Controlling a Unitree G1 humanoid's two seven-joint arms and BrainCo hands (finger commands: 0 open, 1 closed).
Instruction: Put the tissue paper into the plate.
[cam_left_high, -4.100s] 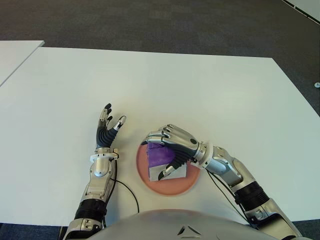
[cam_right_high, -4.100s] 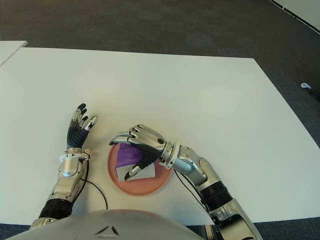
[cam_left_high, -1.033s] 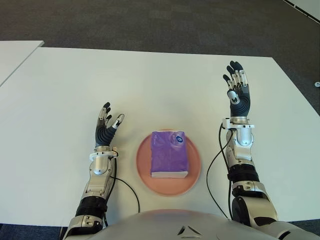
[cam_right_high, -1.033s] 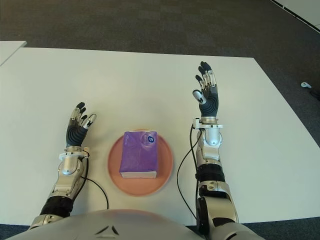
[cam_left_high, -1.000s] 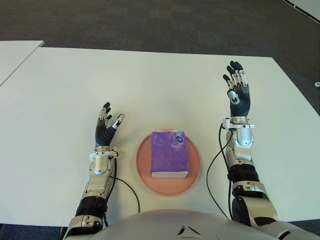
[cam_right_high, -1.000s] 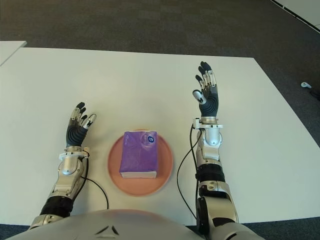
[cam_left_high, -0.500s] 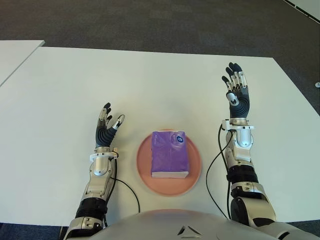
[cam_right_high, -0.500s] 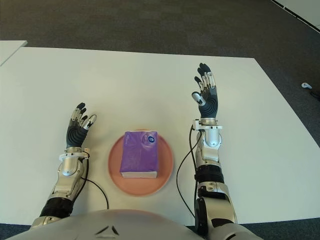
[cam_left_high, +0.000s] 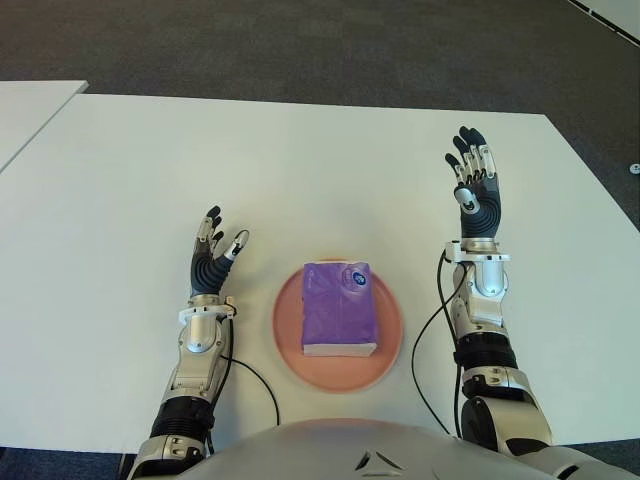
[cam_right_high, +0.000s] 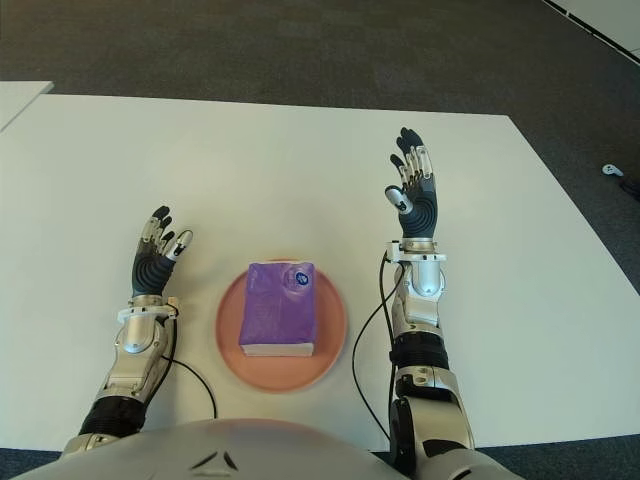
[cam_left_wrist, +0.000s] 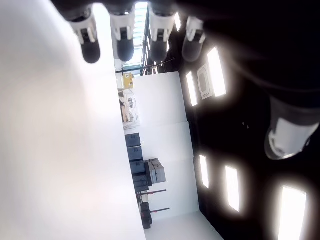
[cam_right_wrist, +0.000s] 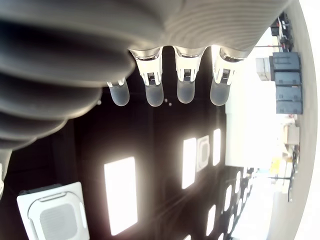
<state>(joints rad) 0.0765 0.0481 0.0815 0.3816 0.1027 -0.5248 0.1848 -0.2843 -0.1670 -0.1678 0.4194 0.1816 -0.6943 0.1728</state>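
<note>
Since the tissue paper (cam_left_high: 339, 308) lies flat inside the plate (cam_left_high: 388, 345) near the table's (cam_left_high: 300, 170) front edge, my right hand (cam_left_high: 474, 190) and left hand (cam_left_high: 213, 255) stand open, empty, flanking it.

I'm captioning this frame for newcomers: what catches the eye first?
The purple tissue pack lies flat in the pink plate, near the white table's front edge. The left hand and the right hand show on either side, open and holding nothing.
</note>
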